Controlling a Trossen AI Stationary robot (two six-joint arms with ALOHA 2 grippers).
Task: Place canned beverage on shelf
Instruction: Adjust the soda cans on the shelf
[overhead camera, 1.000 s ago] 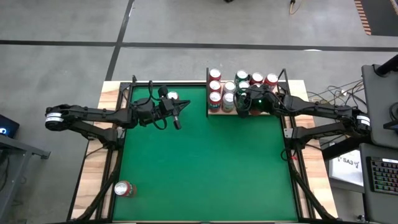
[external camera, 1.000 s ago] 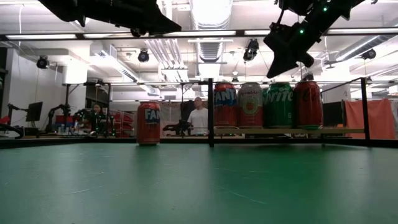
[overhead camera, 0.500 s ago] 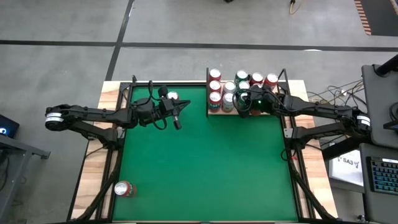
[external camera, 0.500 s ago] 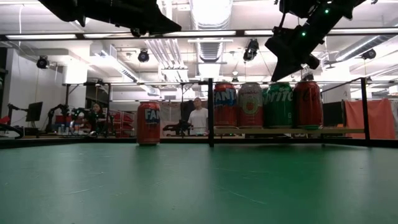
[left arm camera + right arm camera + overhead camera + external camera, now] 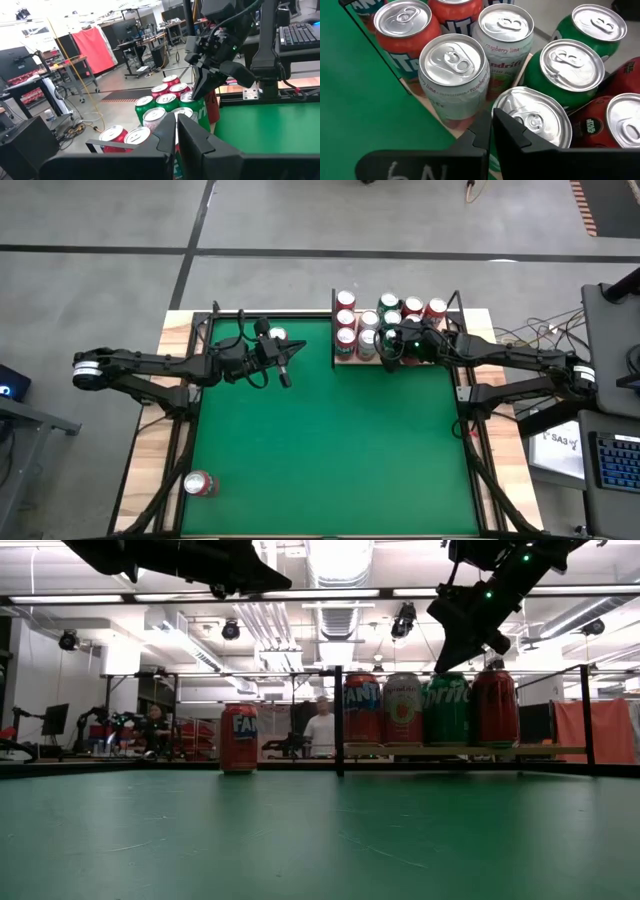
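From overhead, your left gripper [image 5: 288, 370] hangs in the upper left of the green table [image 5: 320, 450], fingers together, holding nothing. A can [image 5: 198, 484] lies at the lower left. Right of centre, your right gripper [image 5: 385, 350], also closed and empty, hovers over the cans on the shelf [image 5: 345, 360]. Only the level view shows a lone can [image 5: 239, 738] standing left of the shelf.

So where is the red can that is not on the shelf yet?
In the high view, the red can lies alone on the green tabletop near its front left corner, far from the shelf.
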